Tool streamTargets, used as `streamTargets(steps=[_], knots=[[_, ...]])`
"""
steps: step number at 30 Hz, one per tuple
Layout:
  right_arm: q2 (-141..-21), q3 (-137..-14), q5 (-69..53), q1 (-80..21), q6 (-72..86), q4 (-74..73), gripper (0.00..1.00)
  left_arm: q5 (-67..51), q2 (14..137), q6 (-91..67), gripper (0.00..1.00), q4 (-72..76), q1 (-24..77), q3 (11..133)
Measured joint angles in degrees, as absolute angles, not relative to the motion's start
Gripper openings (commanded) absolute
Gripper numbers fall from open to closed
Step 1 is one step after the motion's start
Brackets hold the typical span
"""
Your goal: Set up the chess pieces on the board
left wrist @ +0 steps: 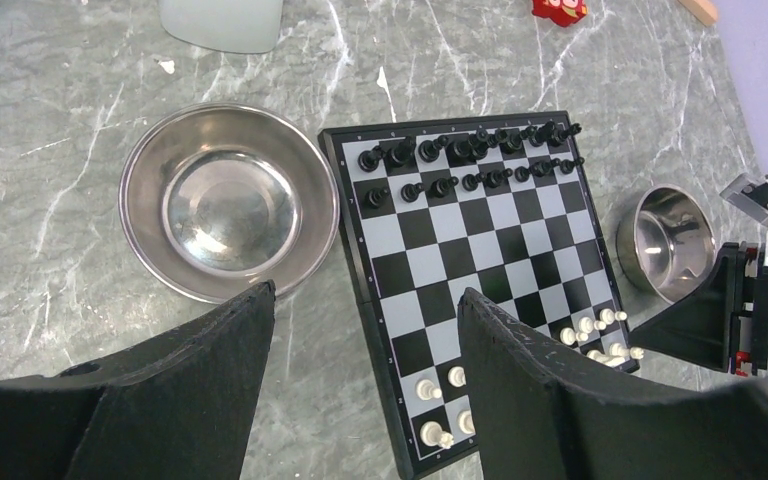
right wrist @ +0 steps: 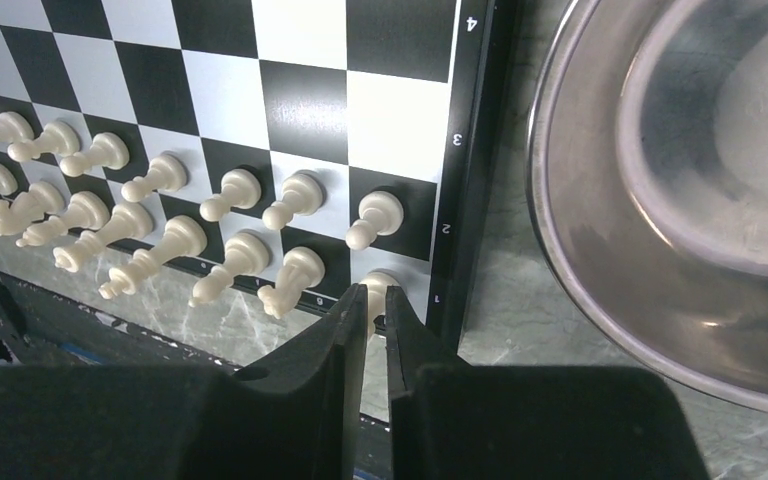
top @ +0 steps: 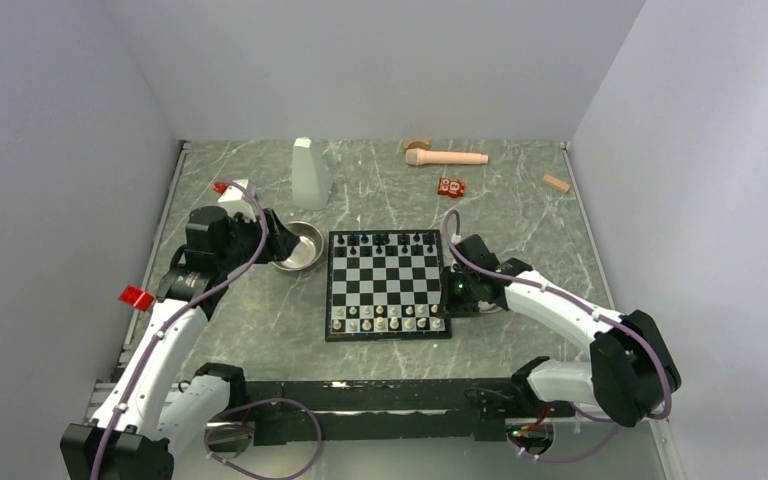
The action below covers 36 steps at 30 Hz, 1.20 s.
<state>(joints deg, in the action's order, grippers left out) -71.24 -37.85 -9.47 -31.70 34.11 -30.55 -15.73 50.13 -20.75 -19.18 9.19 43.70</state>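
Observation:
The board [top: 388, 285] lies mid-table. Black chess pieces [top: 390, 241] fill its two far rows, and white chess pieces [top: 388, 319] fill its two near rows. My right gripper [top: 450, 293] is low over the board's near right corner. In the right wrist view it [right wrist: 375, 300] is shut on a white piece [right wrist: 380, 284] that stands on the corner square, beside the other white pieces [right wrist: 160, 215]. My left gripper [top: 282, 243] is open and empty above the table, at the large steel bowl's left side. The board [left wrist: 480, 240] also shows in the left wrist view.
A large steel bowl [top: 298, 246] sits left of the board. A small steel bowl [left wrist: 672, 240] sits right of it, under my right arm. At the back are a white bottle [top: 310, 172], a wooden pestle [top: 447, 156], a red toy block [top: 451, 186] and a wooden block [top: 556, 182].

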Motion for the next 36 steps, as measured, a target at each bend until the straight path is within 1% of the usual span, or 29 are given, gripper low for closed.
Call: streamTargets(steps=[4, 15, 26, 32, 35, 36], knots=[[-70.32, -37.87, -8.56, -31.77, 34.52, -30.98, 0.19, -15.73, 50.13, -20.75, 0.72, -19.20, 9.19, 43.59], [-61.63, -37.87, -2.74, -31.81, 37.36, -31.70, 0.20, -15.77, 50.13, -20.75, 0.71, -19.20, 9.19, 43.59], [-57.87, -38.00, 2.17, -31.81, 38.26, -33.39, 0.21, -15.77, 50.15, -20.75, 0.72, -19.20, 9.19, 43.44], [-52.34, -38.11, 5.13, -31.81, 38.52, -33.39, 0.28, -15.73, 50.48, -20.78, 0.75, -19.20, 9.19, 43.44], [-49.65, -38.65, 7.03, -31.81, 37.89, -33.43, 0.41, -15.57, 50.48, -20.75, 0.76, -19.20, 9.19, 43.44], [-48.60, -38.89, 7.60, -31.81, 37.52, -33.41, 0.45, -15.44, 50.48, -20.73, 0.77, -19.22, 9.19, 43.44]])
